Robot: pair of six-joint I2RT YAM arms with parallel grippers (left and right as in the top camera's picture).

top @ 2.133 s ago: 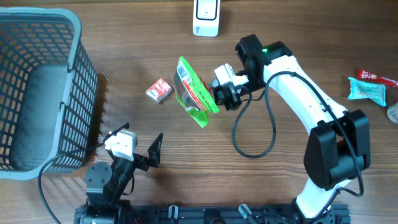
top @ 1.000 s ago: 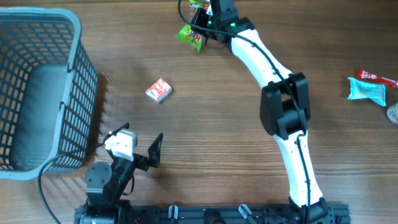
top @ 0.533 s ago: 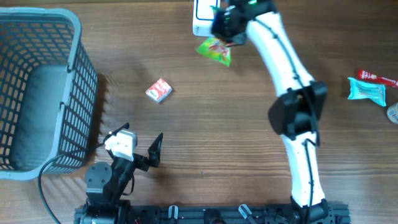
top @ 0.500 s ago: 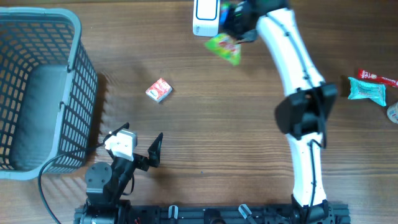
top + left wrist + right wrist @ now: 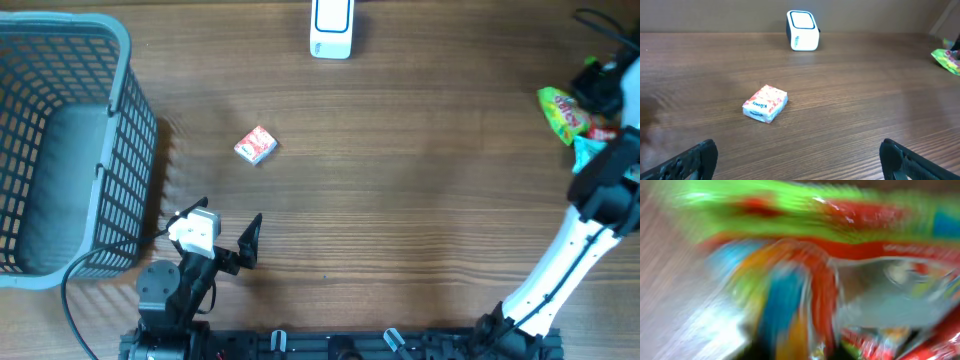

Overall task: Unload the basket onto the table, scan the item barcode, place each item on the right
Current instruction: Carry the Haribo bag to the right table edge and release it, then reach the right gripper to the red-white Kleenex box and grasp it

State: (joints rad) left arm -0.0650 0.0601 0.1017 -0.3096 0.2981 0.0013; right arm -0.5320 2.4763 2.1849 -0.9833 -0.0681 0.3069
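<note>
The green snack bag (image 5: 560, 112) sits right against my right claw (image 5: 597, 88), on its left, at the desk's (image 5: 420, 200) right edge. The wrist camera is a green-red smear, so I cannot tell whether that claw pinches it. The arm is stretched long, partly cut off. The scanner (image 5: 331, 27) lies well to its left. My left claw (image 5: 222, 222) is spread wide.

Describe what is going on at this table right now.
The right arm reaches to the far right edge of the table, a green snack packet at its fingers; the wrist view is too blurred to show a grip. The white scanner stands at the far edge. The left arm rests beside the basket, fingers wide open, a small tissue pack lying ahead of it.
</note>
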